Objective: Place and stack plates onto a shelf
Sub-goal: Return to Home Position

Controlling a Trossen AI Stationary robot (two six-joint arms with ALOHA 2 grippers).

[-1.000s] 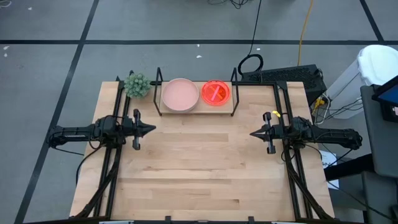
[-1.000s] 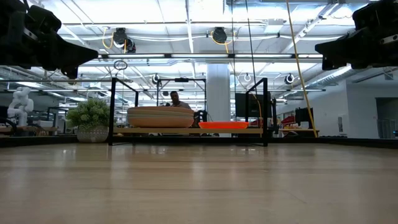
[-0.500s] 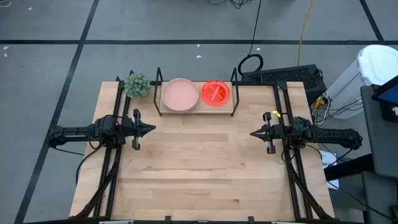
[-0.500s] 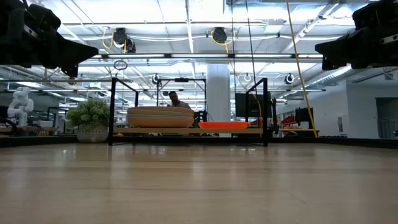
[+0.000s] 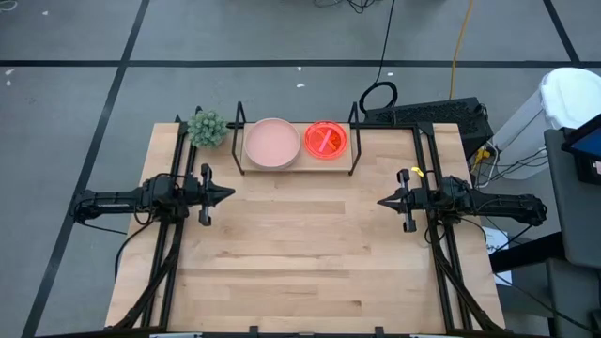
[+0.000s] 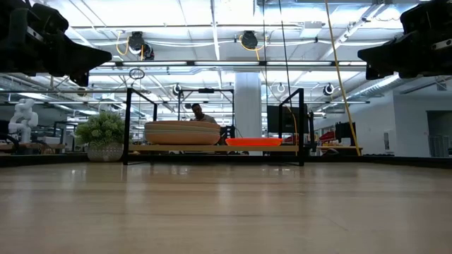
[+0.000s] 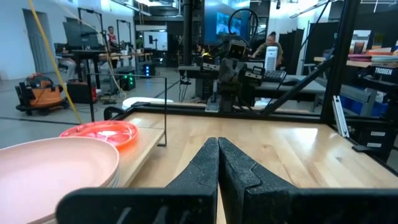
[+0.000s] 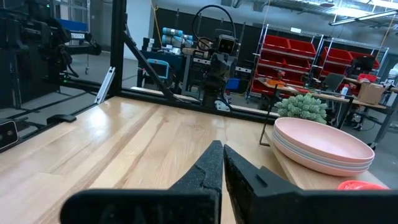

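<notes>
Pink plates (image 5: pixel 272 144) sat stacked on the shelf (image 5: pixel 299 166) at upper centre, red see-through plates (image 5: pixel 326 140) beside them. Left gripper (image 5: pixel 228 195) and right gripper (image 5: pixel 383 201) hovered mid-frame at either side of the table (image 5: pixel 300 253), jaws together.

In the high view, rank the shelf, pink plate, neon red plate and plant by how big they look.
1. shelf
2. pink plate
3. neon red plate and plant: these look nearly alike, so they are not ranked.

Grey concrete floor (image 5: pixel 282 38), crossed by dark tape lines. Red metal storage racks (image 8: pixel 298 62) at the room's far side; white square column (image 6: pixel 248 99). Bright white ceiling (image 6: pixel 176 17) with strip lights.
</notes>
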